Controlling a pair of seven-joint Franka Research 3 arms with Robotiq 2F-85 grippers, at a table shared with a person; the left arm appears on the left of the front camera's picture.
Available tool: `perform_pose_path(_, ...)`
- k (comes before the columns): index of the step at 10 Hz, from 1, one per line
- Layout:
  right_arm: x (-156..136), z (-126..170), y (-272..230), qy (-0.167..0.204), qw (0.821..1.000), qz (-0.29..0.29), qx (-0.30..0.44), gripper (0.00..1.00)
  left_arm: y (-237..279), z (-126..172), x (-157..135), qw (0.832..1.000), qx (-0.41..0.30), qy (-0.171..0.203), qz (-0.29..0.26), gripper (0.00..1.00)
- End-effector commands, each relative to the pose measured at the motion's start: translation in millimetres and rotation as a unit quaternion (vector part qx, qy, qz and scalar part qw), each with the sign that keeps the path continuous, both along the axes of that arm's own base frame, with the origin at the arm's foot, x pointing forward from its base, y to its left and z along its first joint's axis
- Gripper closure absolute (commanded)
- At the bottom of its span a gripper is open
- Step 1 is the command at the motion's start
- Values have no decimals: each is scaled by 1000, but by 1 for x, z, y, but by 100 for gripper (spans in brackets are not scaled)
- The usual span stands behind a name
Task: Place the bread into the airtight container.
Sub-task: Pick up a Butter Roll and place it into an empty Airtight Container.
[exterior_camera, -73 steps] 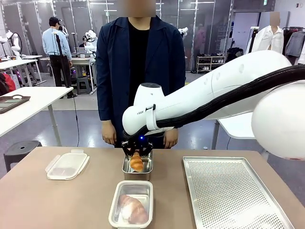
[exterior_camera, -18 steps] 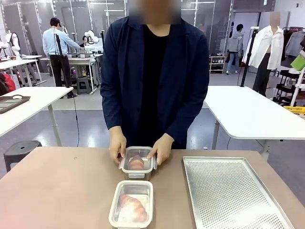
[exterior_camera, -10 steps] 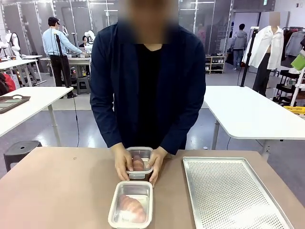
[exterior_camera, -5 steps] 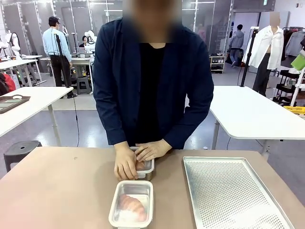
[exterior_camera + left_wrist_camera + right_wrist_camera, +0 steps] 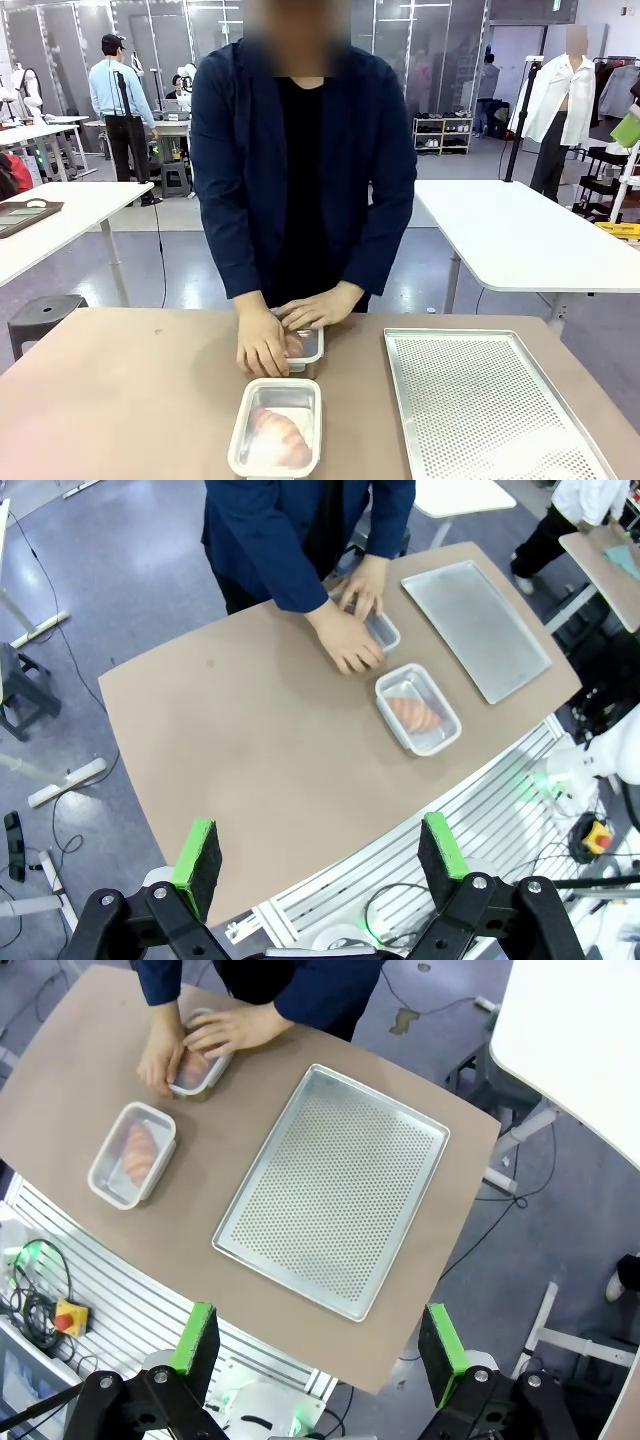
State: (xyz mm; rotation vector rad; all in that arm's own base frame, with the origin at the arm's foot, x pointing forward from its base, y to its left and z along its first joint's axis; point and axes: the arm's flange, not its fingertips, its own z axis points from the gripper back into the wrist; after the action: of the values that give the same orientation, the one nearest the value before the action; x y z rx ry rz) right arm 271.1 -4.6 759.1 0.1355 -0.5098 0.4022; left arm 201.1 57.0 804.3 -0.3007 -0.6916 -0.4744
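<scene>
My left two-finger black gripper (image 5: 318, 856) and right black gripper (image 5: 313, 1338) carry green pads (image 5: 197, 853); beyond them, the person's navy jacket (image 5: 240, 170) covers a black shirt (image 5: 298, 180).

The person's two hands (image 5: 285, 325) cover most of the far airtight container (image 5: 308, 345), hiding its bread. The perforated tray (image 5: 490, 410) is cut off by the bottom edge.

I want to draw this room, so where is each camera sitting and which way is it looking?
Front view: sits low at the robot's side of the table, facing the person, whose hands press a small box.
Left wrist view: high above, looking down along the open left claw at the table.
Right wrist view: high above, looking down along the open right claw at the metal tray.
All three share the closed box with bread.
</scene>
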Motion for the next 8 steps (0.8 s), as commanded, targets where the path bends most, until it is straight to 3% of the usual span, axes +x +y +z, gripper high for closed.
perform_pose_path(1,-1,-1,-1,0,1000,2,-2,0,-1,3,0,1000,-3,-2,-5,0)
perform_pose_path(8,-1,-1,-1,0,1000,2,-2,0,-1,3,0,1000,-3,-2,-5,0)
